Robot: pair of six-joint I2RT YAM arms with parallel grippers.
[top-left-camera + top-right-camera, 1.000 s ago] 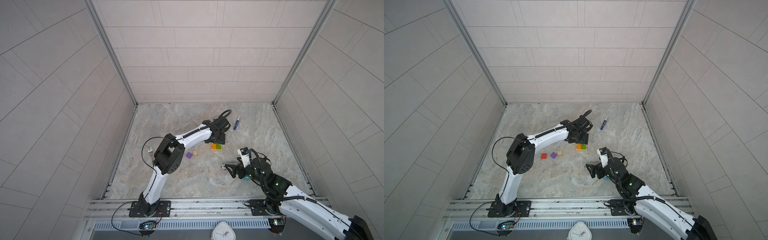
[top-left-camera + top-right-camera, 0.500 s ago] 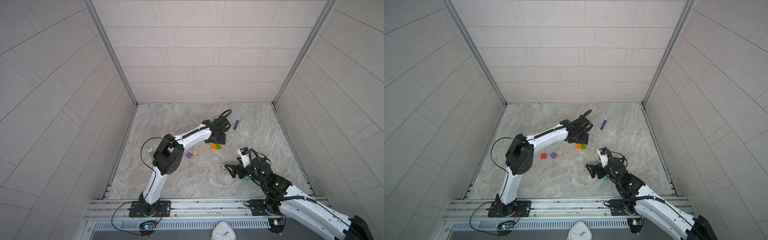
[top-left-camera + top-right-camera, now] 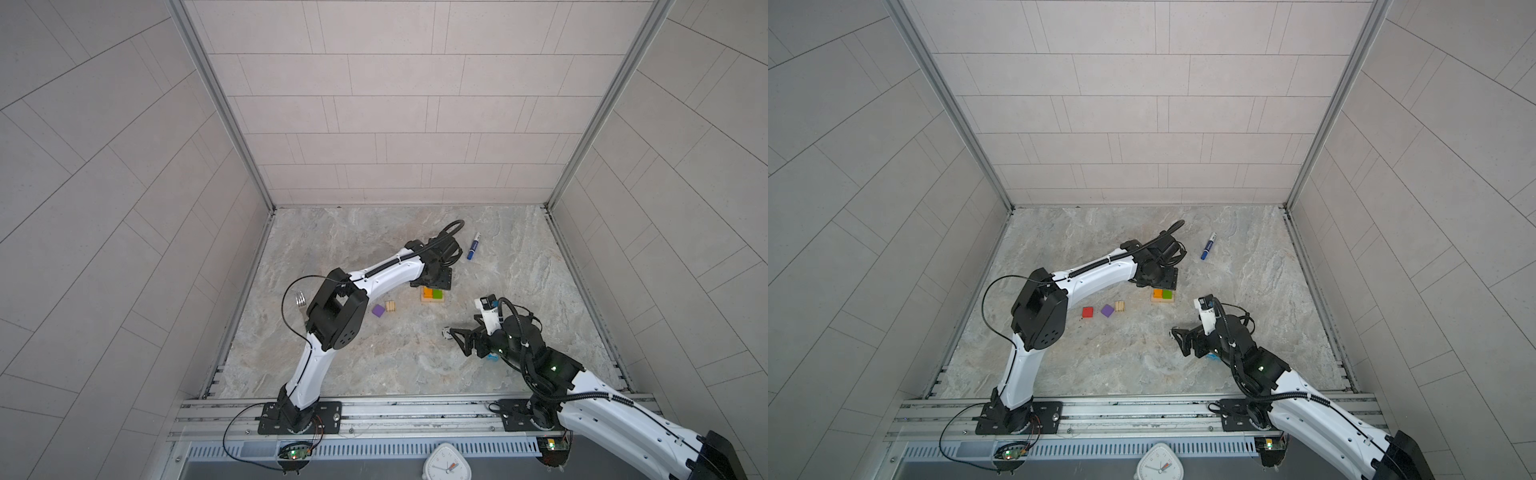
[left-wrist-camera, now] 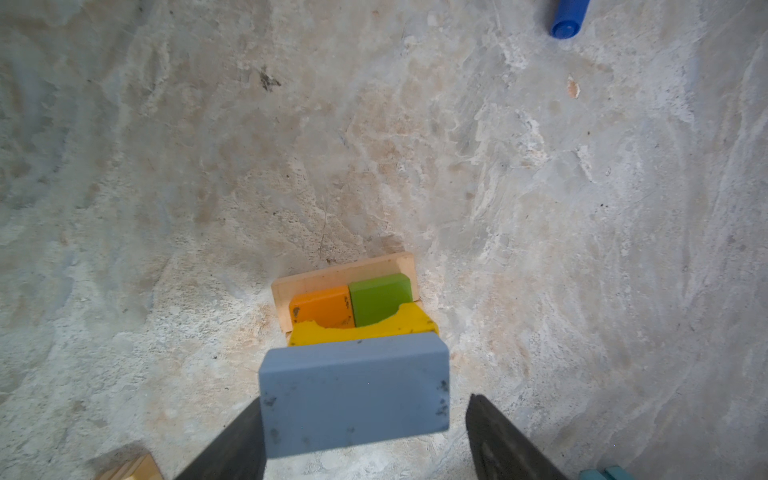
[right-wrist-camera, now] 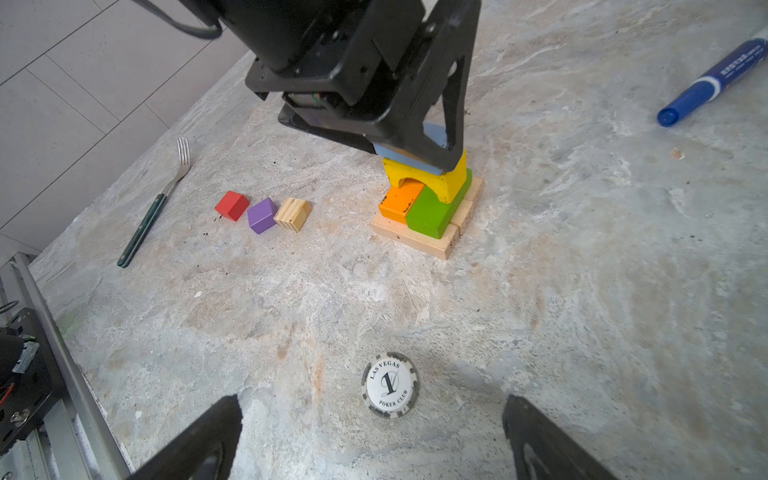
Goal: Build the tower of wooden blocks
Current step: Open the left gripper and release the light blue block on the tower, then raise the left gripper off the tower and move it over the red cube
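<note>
Toward the left side of the marble floor (image 3: 374, 365) in a top view, a fork (image 3: 299, 298) lies partly hidden behind the elbow of the left arm (image 3: 336, 316). To its right, left of the frame's centre, three loose pieces sit in a close row: the red cube (image 3: 1087, 312), the purple cube (image 3: 1107, 310) and the striped cube (image 3: 1120, 306). All three are flat on the floor and apart from the tower (image 3: 1167, 294).

The tower stands at the centre of both top views. The right wrist view shows its layers: a tan base (image 5: 415, 243) of two bars, then the orange block (image 5: 399, 199) and green block (image 5: 434, 210) side by side. The yellow arch (image 5: 451, 178) is laid across those.

The blue block (image 4: 353, 390) is uppermost, between the jaws of the left gripper (image 4: 364, 398), which reaches down over the stack. One finger (image 4: 232, 440) lies against the block's end. Beside the other a thin strip of floor shows, so it cannot be told whether the block is clamped or let go.

Up and to the right of the tower lies a blue marker (image 3: 1207, 246). Lower and right of centre, the right gripper (image 3: 1179, 341) hovers low, jaws spread wide with nothing between them. A poker chip (image 5: 390, 384) lies on the floor just ahead of its fingers.
</note>
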